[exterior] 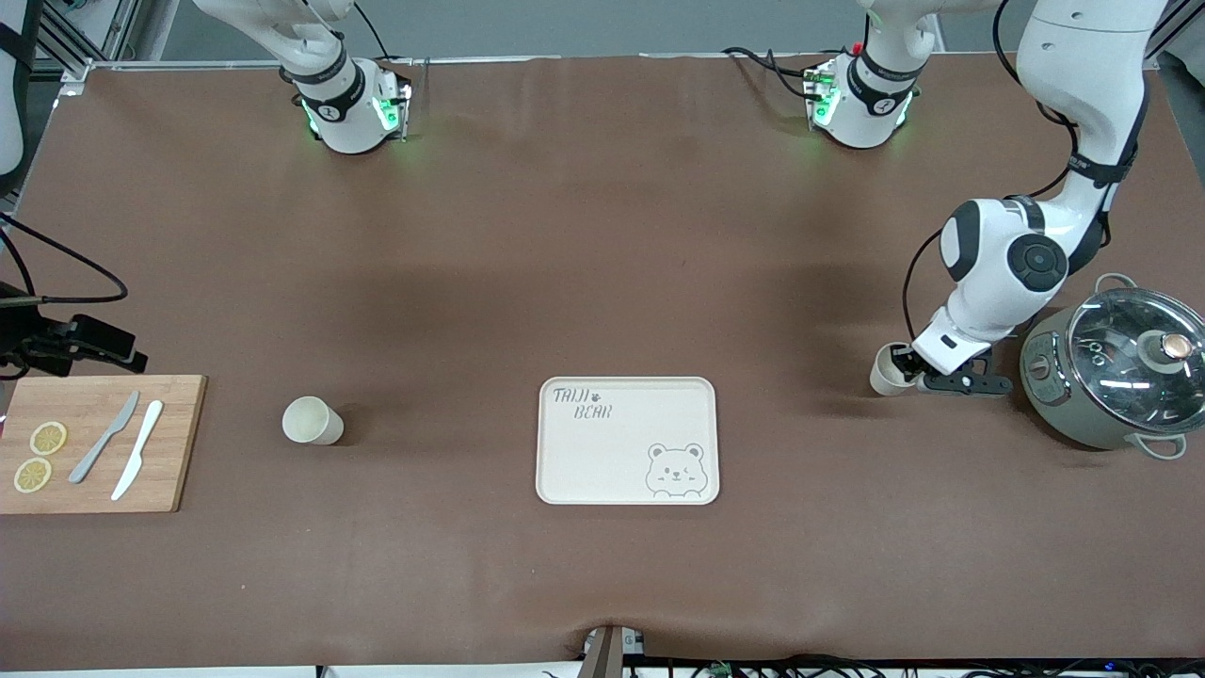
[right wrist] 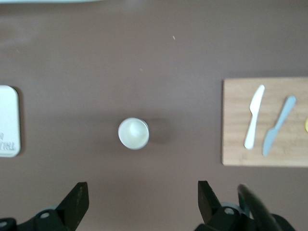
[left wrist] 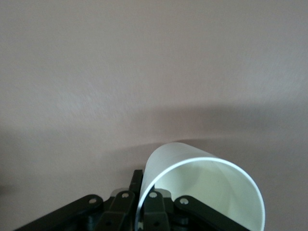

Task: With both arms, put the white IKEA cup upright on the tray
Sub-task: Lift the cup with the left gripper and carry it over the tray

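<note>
Nearest the front camera sits the tray point(exterior: 628, 441), bare, with nothing on it yet; we place everything else off it. Toward the left arm's end of the table from the tray, and slightly farther from the camera, the left gripper point(exterior: 906, 369) is clenched on the rim of a white cup point(exterior: 887, 370) standing upright beside the grey pot point(exterior: 1111, 369); the left wrist view shows the cup's wall point(left wrist: 192, 166) pinched between the fingers. Toward the right arm's end from the tray stands a second cup point(exterior: 312, 420), upright, between the tray and the cutting board point(exterior: 99, 443); the right gripper point(right wrist: 142, 202) hangs over it, jaws released wide, holding nothing. We judge the step as: grasp made, lift not yet begun; next we need to raise the cup, keep it mouth-up, carry it over the tray and set it down inside the rim without tipping.
</note>
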Motion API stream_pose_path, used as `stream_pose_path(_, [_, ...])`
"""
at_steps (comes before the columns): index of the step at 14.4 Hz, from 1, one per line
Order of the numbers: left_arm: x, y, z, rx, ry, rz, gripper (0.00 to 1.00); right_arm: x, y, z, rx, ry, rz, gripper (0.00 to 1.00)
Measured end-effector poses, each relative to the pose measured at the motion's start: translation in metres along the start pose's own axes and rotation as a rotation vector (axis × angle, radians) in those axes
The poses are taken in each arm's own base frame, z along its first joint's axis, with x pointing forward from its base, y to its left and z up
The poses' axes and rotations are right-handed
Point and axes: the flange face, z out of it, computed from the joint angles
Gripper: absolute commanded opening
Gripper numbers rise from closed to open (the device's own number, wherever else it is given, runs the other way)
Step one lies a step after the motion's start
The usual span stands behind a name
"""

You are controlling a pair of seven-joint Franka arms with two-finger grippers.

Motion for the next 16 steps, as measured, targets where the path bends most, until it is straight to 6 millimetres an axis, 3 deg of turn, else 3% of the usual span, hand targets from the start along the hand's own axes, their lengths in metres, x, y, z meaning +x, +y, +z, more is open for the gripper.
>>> stream_pose_path(3, [0.027, 0.002, -0.035, 0.005, -0.037, 0.0, 0.0, -0.027, 0.032, -0.017, -0.004, -0.099, 0.05, 1.0])
stream_pose_path(6, [0.063, 0.036, -0.088, -0.006, -0.067, -0.043, 0.0, -0.054, 0.043, -0.055, -0.031, -0.099, 0.068, 1.0])
stream_pose_path(7, [0.074, 0.053, -0.105, -0.013, -0.063, -0.064, 0.0, -0.058, 0.037, -0.061, -0.029, -0.101, 0.06, 1.0])
stream_pose_path(9, [0.085, 0.09, -0.128, -0.03, -0.05, -0.108, 0.0, -0.061, 0.008, -0.062, -0.024, -0.133, 0.011, 1.0])
stream_pose_path(12, [0.082, 0.154, -0.134, -0.05, -0.05, -0.153, 0.0, -0.064, -0.051, -0.053, -0.033, -0.198, -0.082, 1.0])
stream_pose_path(14, [0.077, 0.196, -0.127, -0.058, -0.063, -0.164, 0.0, -0.066, -0.063, -0.053, -0.05, -0.215, -0.1, 1.0])
stream_pose_path(16, [0.076, 0.225, -0.117, -0.066, -0.075, -0.16, 0.0, -0.071, -0.055, -0.055, -0.085, -0.247, -0.088, 1.0])
